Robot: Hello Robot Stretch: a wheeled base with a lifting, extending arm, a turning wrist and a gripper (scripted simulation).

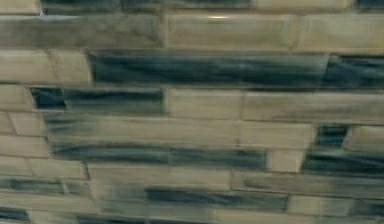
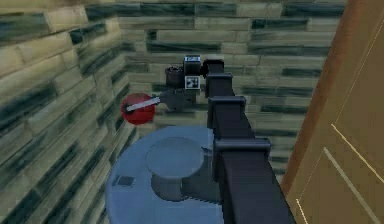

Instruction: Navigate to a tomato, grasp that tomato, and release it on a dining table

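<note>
A red round tomato (image 2: 136, 112) hangs at the far end of my gripper (image 2: 150, 100) in the arm side view, clear of floor and wall, so the gripper holds it. A thin finger (image 2: 146, 101) crosses its top. The gripper's dark body (image 2: 184, 84) sits right of the tomato, and the dark arm bar (image 2: 235, 140) rises to it from the bottom edge. Behind the tomato is a corner of tiled wall.
A wall of beige and blue-grey tiles (image 1: 190, 110) stands close ahead in the forward view. The same tiles (image 2: 50, 90) line the arm side view's left and back. A wooden door (image 2: 345, 130) stands at its right. My round grey base (image 2: 165, 175) lies below the arm.
</note>
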